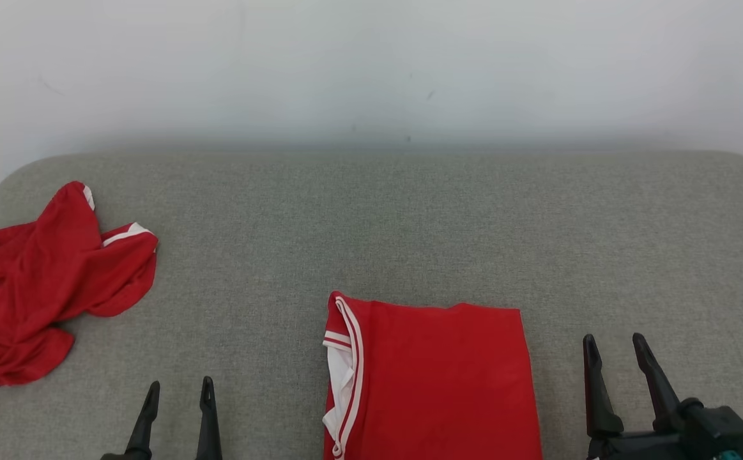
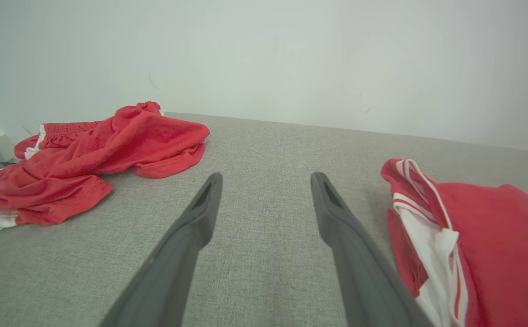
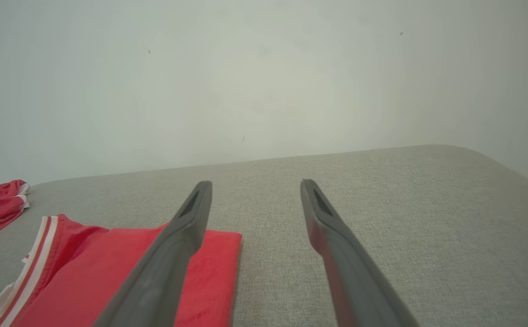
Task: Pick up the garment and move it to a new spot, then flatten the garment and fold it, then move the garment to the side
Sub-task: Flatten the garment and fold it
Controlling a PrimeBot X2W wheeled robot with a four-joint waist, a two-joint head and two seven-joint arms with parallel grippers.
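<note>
A red garment (image 1: pixel 435 383) with white-striped trim lies folded into a flat rectangle at the front middle of the grey surface; its collar edge faces left. The left wrist view has it at the right (image 2: pixel 495 245), the right wrist view at the lower left (image 3: pixel 109 272). My left gripper (image 1: pixel 178 390) stands open at the lower left, apart from the garment, with nothing between its fingers (image 2: pixel 202 213). To the right of the folded garment, my right gripper (image 1: pixel 617 348) is open and holds nothing; its fingers (image 3: pixel 323 218) hover over bare fabric.
Crumpled red clothing (image 1: pixel 39 281) with white trim lies heaped at the far left edge, also in the left wrist view (image 2: pixel 91 154). The grey padded surface (image 1: pixel 409 217) runs back to a pale wall (image 1: pixel 371 64), with rounded corners.
</note>
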